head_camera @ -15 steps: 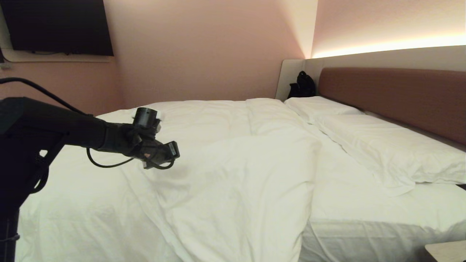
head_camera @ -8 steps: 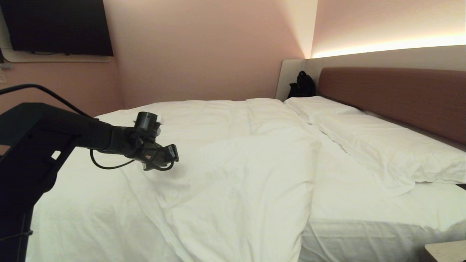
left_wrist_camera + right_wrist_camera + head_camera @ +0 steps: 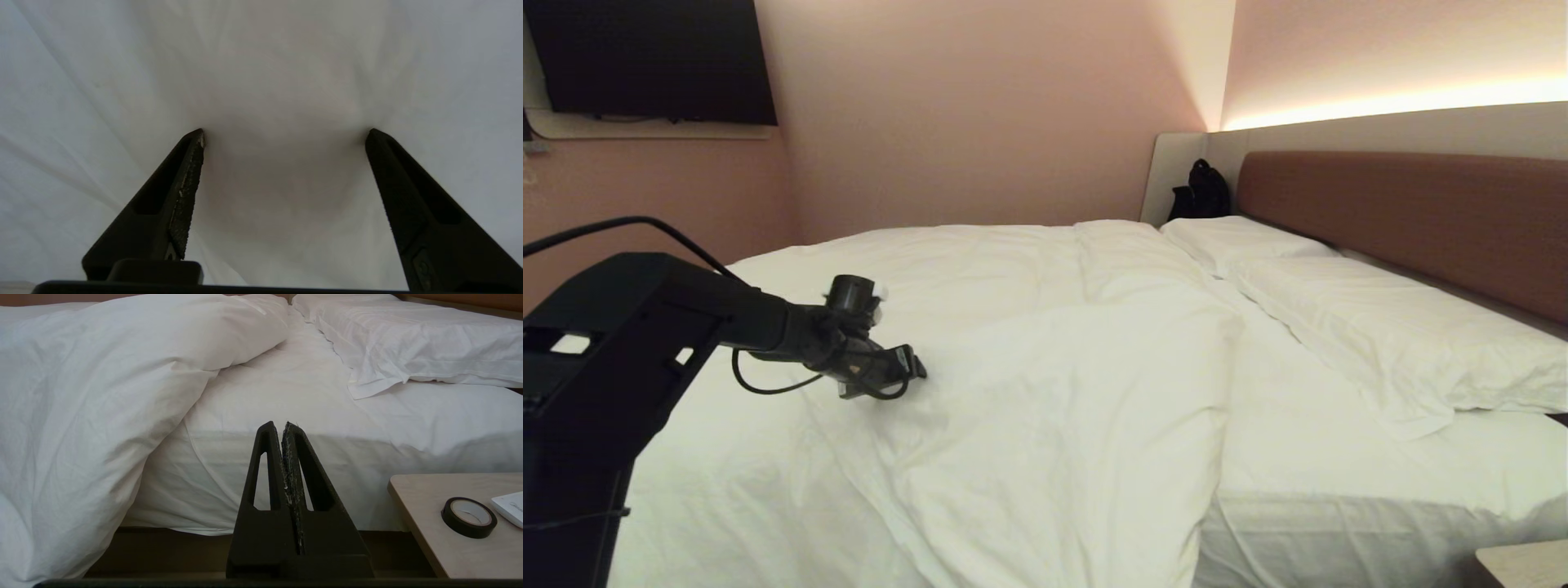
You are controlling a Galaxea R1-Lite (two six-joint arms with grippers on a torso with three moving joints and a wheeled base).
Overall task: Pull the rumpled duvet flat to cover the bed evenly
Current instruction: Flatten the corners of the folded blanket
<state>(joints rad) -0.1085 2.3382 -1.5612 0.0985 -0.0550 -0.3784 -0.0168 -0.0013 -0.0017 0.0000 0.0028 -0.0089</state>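
Head view, left to right: left gripper [image 3: 913, 367] low over the duvet [image 3: 1029, 392], fingers [image 3: 186, 183] spread wide with tips pressed into the white fabric, nothing clamped. Duvet bunched over the foot half of the bed [image 3: 1339, 523], near edge hanging over the bed's side. Bare sheet and two pillows [image 3: 1388, 343] toward the headboard [image 3: 1421, 220]. Right gripper [image 3: 286, 428] closed, empty, off the bed's near side beside the desk [image 3: 425, 539].

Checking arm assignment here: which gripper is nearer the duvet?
Left. The left gripper has its open fingertips pressed into the duvet on top; the right gripper is parked shut off the bed's side, apart.
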